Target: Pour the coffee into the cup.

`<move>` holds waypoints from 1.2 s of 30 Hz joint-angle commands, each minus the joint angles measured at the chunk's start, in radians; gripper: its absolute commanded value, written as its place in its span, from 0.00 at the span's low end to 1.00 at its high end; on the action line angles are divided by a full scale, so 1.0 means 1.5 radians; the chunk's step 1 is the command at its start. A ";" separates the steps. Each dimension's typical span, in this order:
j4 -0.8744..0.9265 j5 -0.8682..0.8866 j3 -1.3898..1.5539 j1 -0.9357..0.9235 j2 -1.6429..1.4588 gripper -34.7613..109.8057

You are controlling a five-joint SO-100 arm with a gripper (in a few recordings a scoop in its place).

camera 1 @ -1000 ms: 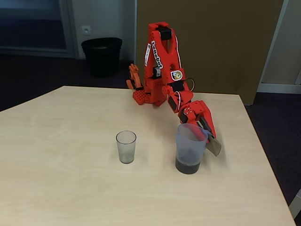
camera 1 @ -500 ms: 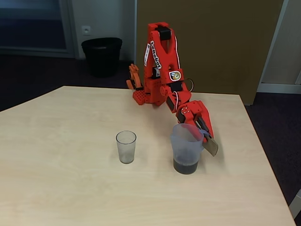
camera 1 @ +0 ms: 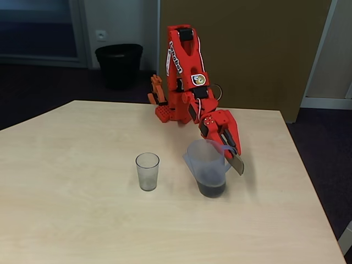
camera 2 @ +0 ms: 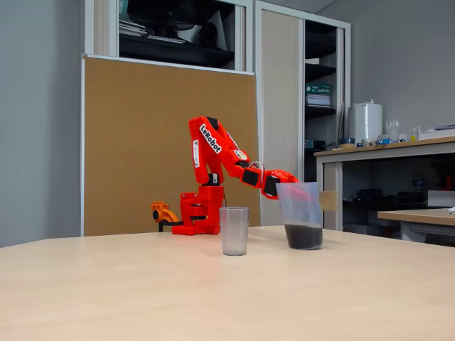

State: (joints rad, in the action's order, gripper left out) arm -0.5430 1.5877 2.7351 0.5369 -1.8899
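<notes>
The cup (camera 1: pixel 147 171) (camera 2: pixel 234 231), a small clear tumbler, stands upright on the pale wooden table (camera 1: pixel 71 209), and nothing shows inside it. To its right in a fixed view is a larger translucent pitcher (camera 1: pixel 207 160) (camera 2: pixel 299 206) with the coffee (camera 1: pixel 212 189) (camera 2: pixel 303 236) as a dark layer at its bottom. My red gripper (camera 1: pixel 231 154) is shut on the pitcher's flat handle (camera 1: pixel 237 164) (camera 2: pixel 327 200) from behind and to the right. The pitcher stays nearly upright, at or just above the tabletop; I cannot tell which. A gap of about a cup's width separates the two.
The arm's base (camera 1: pixel 170 113) stands at the table's far edge. A black bin (camera 1: pixel 118 65) sits on the floor behind the table. The table's right edge (camera 1: pixel 308 181) runs well to the right of the pitcher. Bare tabletop lies in front of and left of the cup.
The gripper has carried the pitcher leftward and slightly toward the far edge, closer to the cup. The cup has not moved.
</notes>
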 commanded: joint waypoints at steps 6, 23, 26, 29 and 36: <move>0.038 0.028 0.007 -0.028 -0.095 0.24; 0.117 0.082 -0.044 -0.092 -0.130 0.24; 0.143 0.093 -0.054 -0.094 -0.141 0.24; 0.166 0.102 -0.065 -0.094 -0.146 0.24; 0.216 0.117 -0.095 -0.096 -0.153 0.24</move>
State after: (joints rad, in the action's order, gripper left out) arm -0.2301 1.7365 2.6630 0.3896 -2.0663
